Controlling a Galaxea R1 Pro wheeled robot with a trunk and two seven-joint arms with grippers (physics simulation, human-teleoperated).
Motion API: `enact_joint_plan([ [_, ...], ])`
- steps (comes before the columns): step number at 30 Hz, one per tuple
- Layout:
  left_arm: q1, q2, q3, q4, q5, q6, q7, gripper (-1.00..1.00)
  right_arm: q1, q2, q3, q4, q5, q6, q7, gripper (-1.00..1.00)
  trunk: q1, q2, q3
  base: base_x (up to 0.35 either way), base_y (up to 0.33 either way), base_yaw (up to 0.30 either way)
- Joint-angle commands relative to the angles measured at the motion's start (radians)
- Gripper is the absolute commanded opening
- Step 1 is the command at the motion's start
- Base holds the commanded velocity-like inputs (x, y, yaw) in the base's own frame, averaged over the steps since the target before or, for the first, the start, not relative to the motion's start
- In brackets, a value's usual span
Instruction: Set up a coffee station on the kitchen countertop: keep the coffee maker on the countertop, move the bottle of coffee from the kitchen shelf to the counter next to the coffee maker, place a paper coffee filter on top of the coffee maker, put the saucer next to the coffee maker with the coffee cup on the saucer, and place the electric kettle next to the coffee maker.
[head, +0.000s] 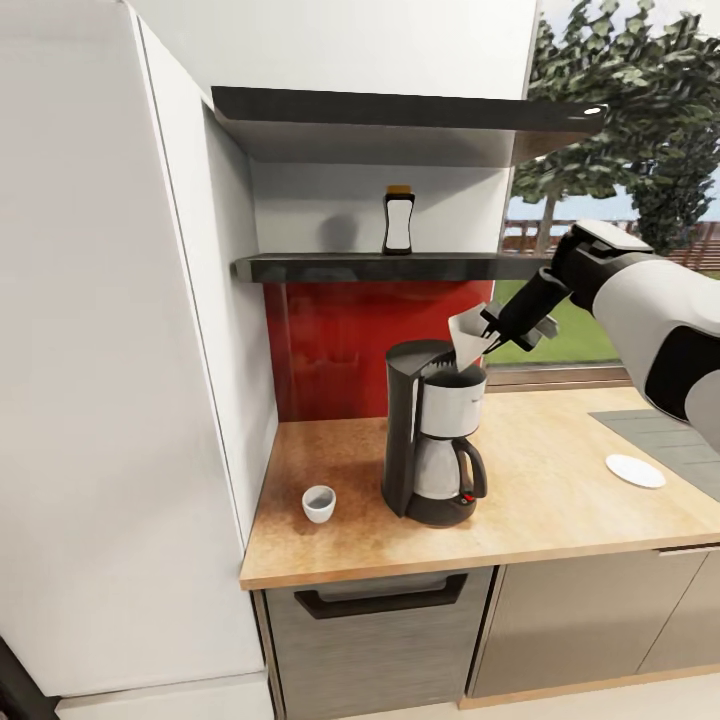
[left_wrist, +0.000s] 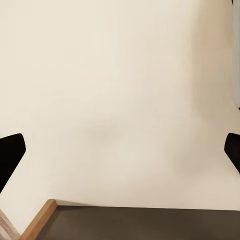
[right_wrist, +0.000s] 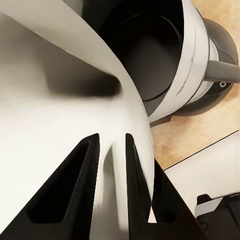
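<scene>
The black and silver coffee maker (head: 434, 433) stands mid-counter. Just above its open top my right gripper (head: 490, 335) is shut on a white paper coffee filter (head: 468, 339), whose lower tip reaches the maker's rim. In the right wrist view the filter (right_wrist: 60, 130) spreads wide before the dark fingers (right_wrist: 75, 190), with the coffee maker's round opening (right_wrist: 150, 50) beyond it. The bottle of coffee (head: 398, 220) stands on the dark kitchen shelf (head: 330, 268). A white coffee cup (head: 319, 503) sits left of the maker and a white saucer (head: 635, 470) lies at the right. My left gripper (left_wrist: 120, 150) is open over a cream floor.
A tall white cabinet (head: 110, 380) borders the wooden countertop (head: 560, 500) on the left. A red backsplash (head: 340, 340) lies behind the maker, a window at the right. A grey drainboard (head: 670, 435) sits at the counter's far right. A drawer front (head: 380, 620) is below.
</scene>
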Motion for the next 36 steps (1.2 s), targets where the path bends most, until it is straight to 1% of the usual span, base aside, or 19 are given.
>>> enact_joint_plan([
  [1, 0.001, 0.000, 0.008, -0.001, -0.011, -0.002, 0.002, 1.00, 0.000, 0.000, 0.003, -0.001, -0.013, 0.001, -0.009, -1.00, 0.000, 0.000, 0.000, 0.000, 0.000, 0.000],
  [8, 0.001, 0.000, 0.008, -0.001, -0.011, -0.002, 0.002, 1.00, 0.002, -0.001, 0.003, -0.002, -0.013, 0.001, -0.009, -1.00, 0.000, 0.000, 0.000, 0.000, 0.000, 0.000],
  [13, 0.001, 0.000, 0.009, -0.001, -0.011, -0.002, 0.002, 1.00, 0.024, 0.000, 0.003, -0.001, -0.013, 0.001, -0.008, -1.00, 0.000, 0.000, 0.000, 0.000, 0.000, 0.000],
  [21, 0.001, 0.000, 0.009, -0.001, -0.011, -0.004, 0.002, 1.00, 0.040, 0.000, 0.004, -0.001, -0.013, 0.001, -0.008, -1.00, 0.000, 0.000, 0.000, 0.000, 0.000, 0.000],
  [26, 0.001, 0.000, 0.009, -0.001, -0.011, -0.005, 0.002, 1.00, 0.059, 0.001, 0.004, -0.001, -0.013, 0.001, -0.007, -1.00, 0.000, 0.000, 0.000, 0.000, 0.000, 0.000],
  [36, 0.001, 0.000, 0.009, -0.001, -0.011, -0.005, 0.002, 1.00, 0.063, 0.000, 0.003, -0.001, -0.013, 0.001, -0.006, -1.00, 0.000, 0.000, 0.000, 0.000, 0.000, 0.000],
])
